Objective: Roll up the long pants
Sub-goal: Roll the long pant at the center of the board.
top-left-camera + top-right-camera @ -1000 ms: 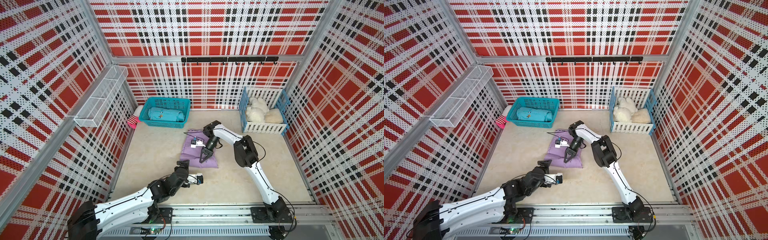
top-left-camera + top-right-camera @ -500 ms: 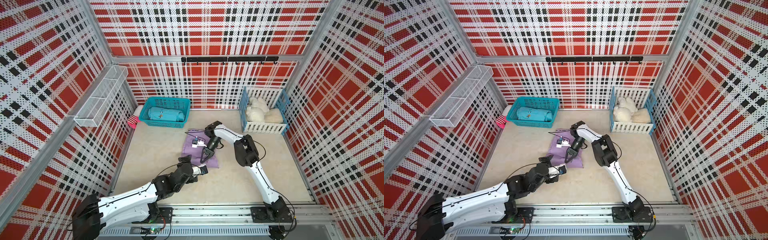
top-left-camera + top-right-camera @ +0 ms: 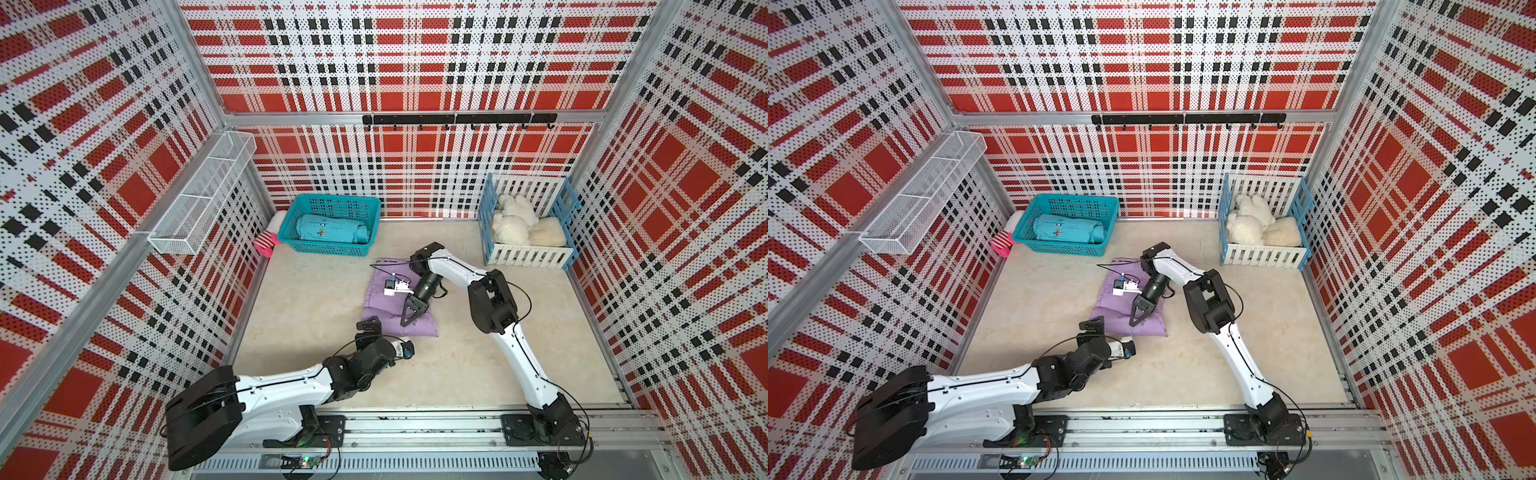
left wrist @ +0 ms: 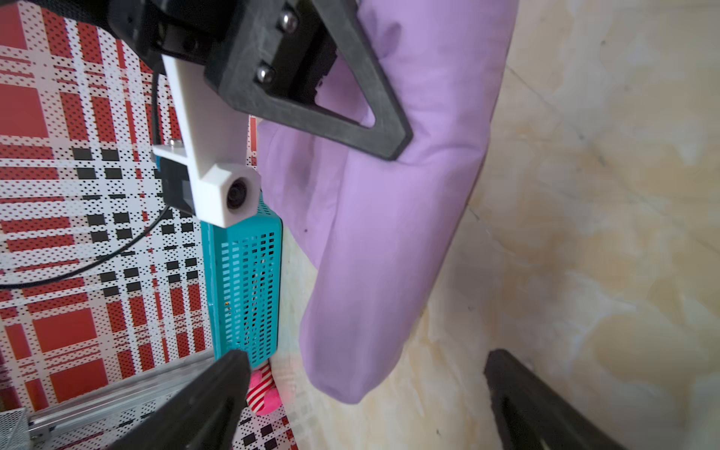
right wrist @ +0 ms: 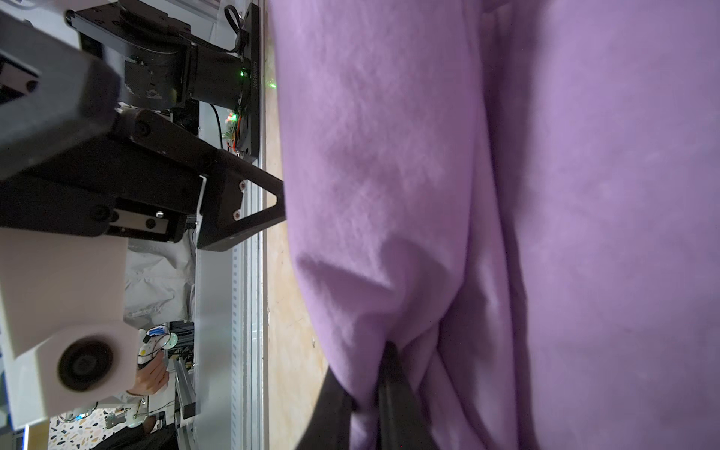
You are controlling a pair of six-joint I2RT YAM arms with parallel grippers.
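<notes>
Left arm has advanced since the earlier frame, and the left fingers (image 4: 218, 389) now stand spread apart at the near left corner of the long pants (image 3: 381, 305); contact cannot be confirmed. Right fingers (image 5: 391, 389) are clamped on a fold of the lilac cloth. The folded pants lie at mid-bench (image 3: 457, 365), toward the near side of the teal basket (image 3: 328, 249).
</notes>
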